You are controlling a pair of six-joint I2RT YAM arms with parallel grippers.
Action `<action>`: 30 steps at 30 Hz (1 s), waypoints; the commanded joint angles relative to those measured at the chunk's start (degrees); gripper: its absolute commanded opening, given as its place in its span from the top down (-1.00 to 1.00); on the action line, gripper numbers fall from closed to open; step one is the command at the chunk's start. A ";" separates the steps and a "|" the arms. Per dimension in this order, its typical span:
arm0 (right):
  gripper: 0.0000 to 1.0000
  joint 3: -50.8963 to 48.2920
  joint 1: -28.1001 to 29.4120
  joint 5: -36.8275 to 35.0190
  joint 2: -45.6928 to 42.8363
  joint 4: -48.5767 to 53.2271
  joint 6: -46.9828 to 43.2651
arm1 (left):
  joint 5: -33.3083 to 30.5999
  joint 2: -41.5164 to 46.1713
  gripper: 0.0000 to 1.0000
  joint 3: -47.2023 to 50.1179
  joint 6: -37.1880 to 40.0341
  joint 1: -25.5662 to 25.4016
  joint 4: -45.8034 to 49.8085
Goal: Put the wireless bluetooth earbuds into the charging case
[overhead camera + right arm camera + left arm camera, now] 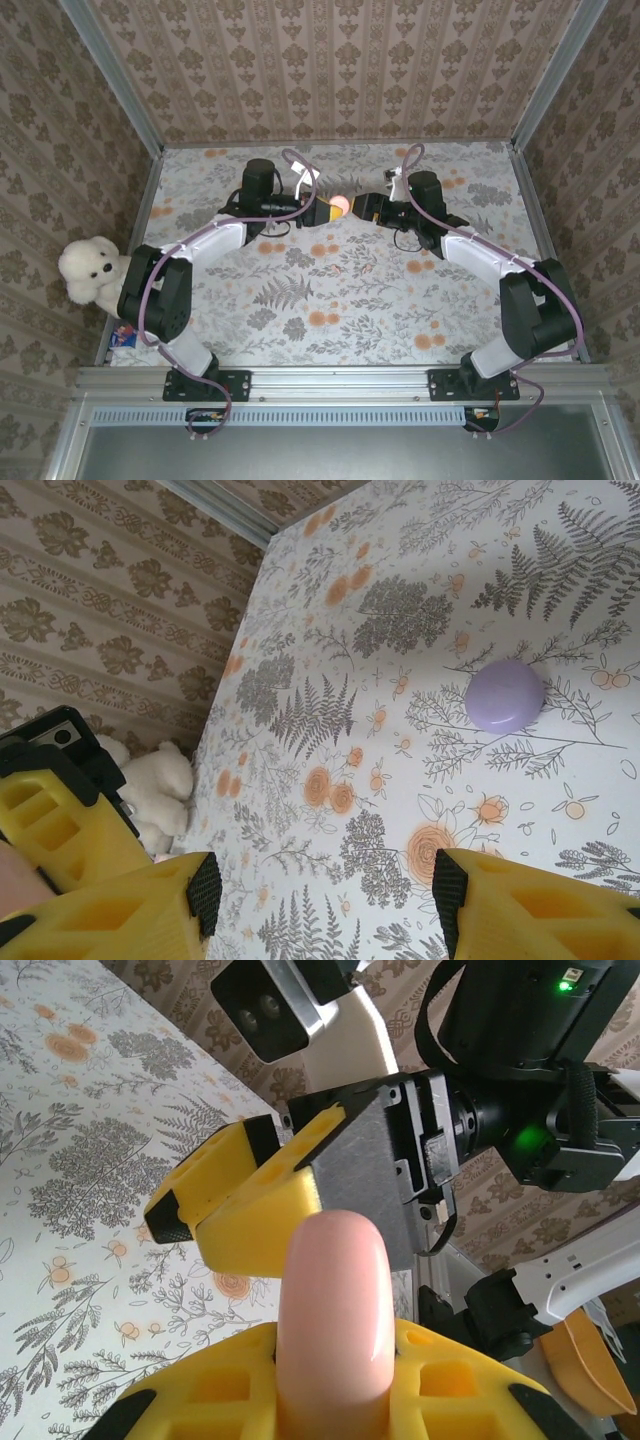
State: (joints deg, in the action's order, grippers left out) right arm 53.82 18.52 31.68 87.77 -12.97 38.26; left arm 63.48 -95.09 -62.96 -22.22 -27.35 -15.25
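Floral-patterned tabletop (350, 300) fills the floor of a booth papered on all its walls, and we see both arm bases bolted at its near edge. Off the left edge, a white teddy bear (92, 272) sits against the side wall.

Further out, the two arms bend inward and meet over the far middle of the tabletop. The left end effector (330, 210) is clamped on a pink charging case (330, 1310), with its yellow fingers pressed against either side of the case's lower part. The case is held up in the air, well above the tabletop. Its long axis runs straight out from between the fingers, and its smooth rounded end points toward the opposite arm.

Facing it, the right end effector (327, 892) is spread wide with nothing between its fingers. From its wrist camera we see bare tabletop in the gap. In the overhead view its tips sit just beside the case's rounded end, but we cannot tell whether they touch it.

On the tabletop below lies a purple rounded object (505, 695), flat on the print and apart from both arms.
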 commanded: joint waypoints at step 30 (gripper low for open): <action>-0.27 4.79 4.11 -0.74 -2.62 4.87 -3.46 | 1.68 0.78 0.87 -2.56 1.91 -0.29 0.22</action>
State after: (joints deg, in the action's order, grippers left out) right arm 58.52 23.18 31.68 83.70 -9.45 36.18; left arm 63.44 -95.09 -63.22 -22.17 -27.35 -15.22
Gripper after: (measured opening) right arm 0.638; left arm 0.207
